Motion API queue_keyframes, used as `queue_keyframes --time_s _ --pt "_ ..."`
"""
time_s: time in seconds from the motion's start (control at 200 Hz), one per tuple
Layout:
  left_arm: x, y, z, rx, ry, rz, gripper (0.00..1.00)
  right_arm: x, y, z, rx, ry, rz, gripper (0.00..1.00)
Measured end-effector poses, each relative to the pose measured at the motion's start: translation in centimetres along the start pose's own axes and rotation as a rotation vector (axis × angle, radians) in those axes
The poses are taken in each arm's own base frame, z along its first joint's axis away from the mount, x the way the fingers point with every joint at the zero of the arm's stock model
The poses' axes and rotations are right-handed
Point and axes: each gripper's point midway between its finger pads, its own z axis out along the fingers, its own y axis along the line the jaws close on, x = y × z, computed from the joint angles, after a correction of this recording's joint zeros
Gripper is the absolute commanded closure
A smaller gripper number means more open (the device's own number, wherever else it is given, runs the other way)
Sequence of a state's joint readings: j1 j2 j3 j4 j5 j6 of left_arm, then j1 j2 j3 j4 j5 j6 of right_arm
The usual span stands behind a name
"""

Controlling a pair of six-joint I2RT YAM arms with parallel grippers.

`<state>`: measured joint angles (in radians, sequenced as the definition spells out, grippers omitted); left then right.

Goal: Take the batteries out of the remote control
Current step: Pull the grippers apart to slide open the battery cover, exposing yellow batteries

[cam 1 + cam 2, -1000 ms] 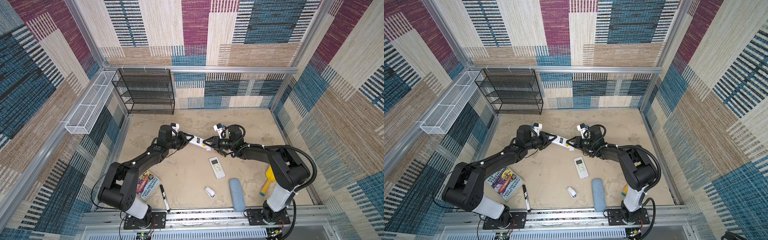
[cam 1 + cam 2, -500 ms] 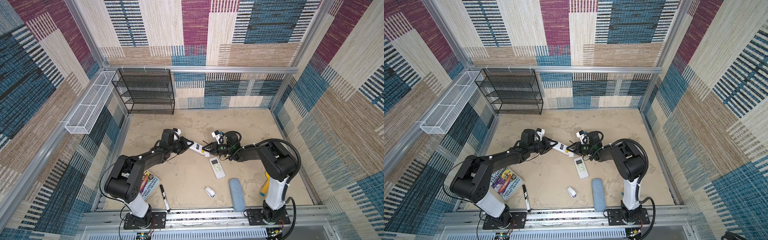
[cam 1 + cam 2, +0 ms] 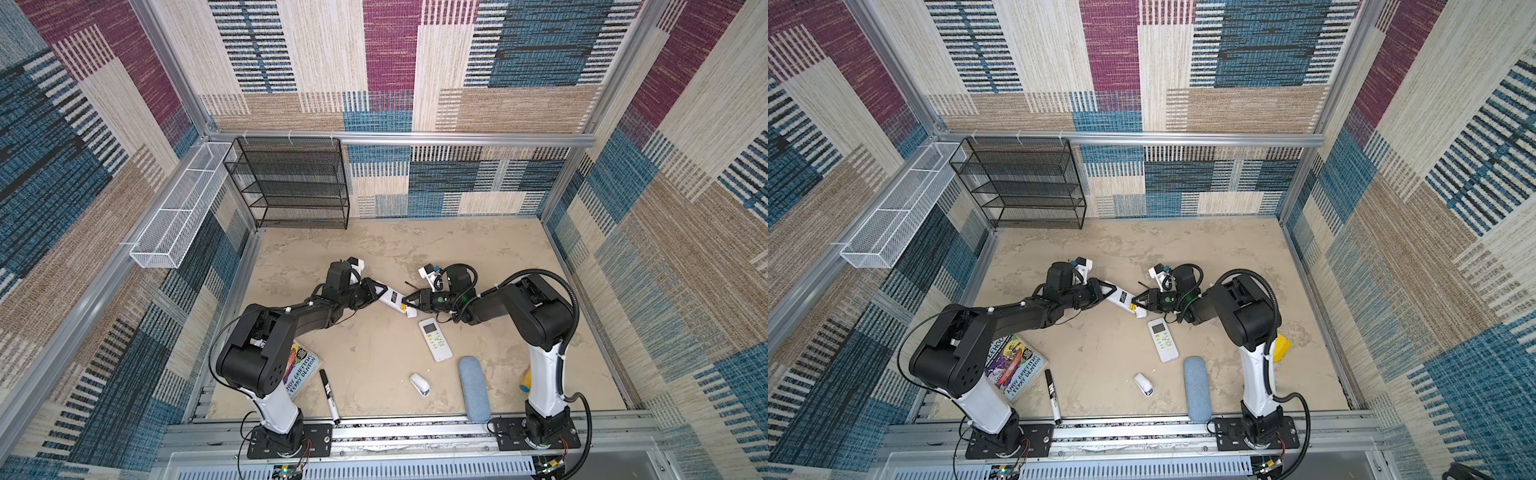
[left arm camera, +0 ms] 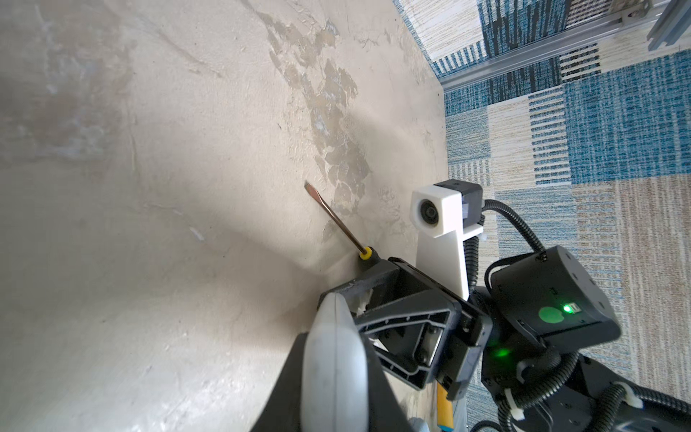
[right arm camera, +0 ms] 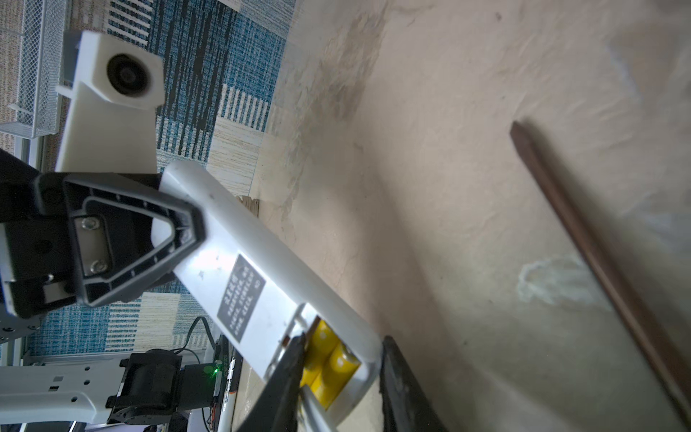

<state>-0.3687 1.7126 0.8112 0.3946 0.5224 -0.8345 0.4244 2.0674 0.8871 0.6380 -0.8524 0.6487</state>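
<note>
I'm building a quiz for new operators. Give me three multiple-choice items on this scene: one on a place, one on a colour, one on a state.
1. The face-up remote is: A flat on the table; B lifted in the air; C out of view.
2. The batteries showing are: A red; B yellow; C blue.
3. The battery bay of the remote held in the left gripper's jaws is: A covered; B empty; C open, loaded.
Key: 1A, it lies on the table in both top views; 2B, two yellow cells in the right wrist view; 3C, no cover, cells exposed.
</note>
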Motion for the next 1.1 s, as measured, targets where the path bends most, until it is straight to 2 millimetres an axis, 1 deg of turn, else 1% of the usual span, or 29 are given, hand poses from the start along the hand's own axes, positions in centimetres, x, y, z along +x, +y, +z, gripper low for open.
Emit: queue_keyframes --time_s 0.11,0.235,0.391,0.631,0.746,0.891,1.002,1.102 --pt "-0.1 -0.2 0.0 -0.01 -0.003 0.021 1.0 0.1 -0.1 0.0 0.003 0.004 -0.035 0.6" --pt "0.1 -0.3 -0.6 -0.037 0.0 0.047 1.0 0.4 -0.1 0.0 0.026 0.027 -0.064 0.57" --pt "-0.4 -0.6 -1.0 -0.06 -0.013 0.086 1.0 0.0 -0.6 0.0 0.079 0.033 -0.099 0.51" --pt "-0.6 -1.2 -1.4 -0.049 -0.018 0.115 1.0 -0.6 -0.4 -0.5 0.129 0.038 -0.147 0.44" --pt "-0.8 -1.9 -1.9 -0.025 -0.022 0.125 1.0 -1.5 0.6 -1.2 0.155 0.029 -0.19 0.42" --pt "-1.4 -2.9 -2.8 0.007 -0.036 0.137 1.0 -3.3 2.8 -2.4 0.187 -0.001 -0.278 0.42" --pt "-1.7 -3.6 -3.6 0.03 -0.046 0.143 1.0 -4.3 4.2 -3.7 0.224 -0.023 -0.354 0.41" --pt "-2.0 -4.1 -4.1 0.043 -0.054 0.146 1.0 -4.8 4.9 -5.0 0.278 -0.045 -0.42 0.4"
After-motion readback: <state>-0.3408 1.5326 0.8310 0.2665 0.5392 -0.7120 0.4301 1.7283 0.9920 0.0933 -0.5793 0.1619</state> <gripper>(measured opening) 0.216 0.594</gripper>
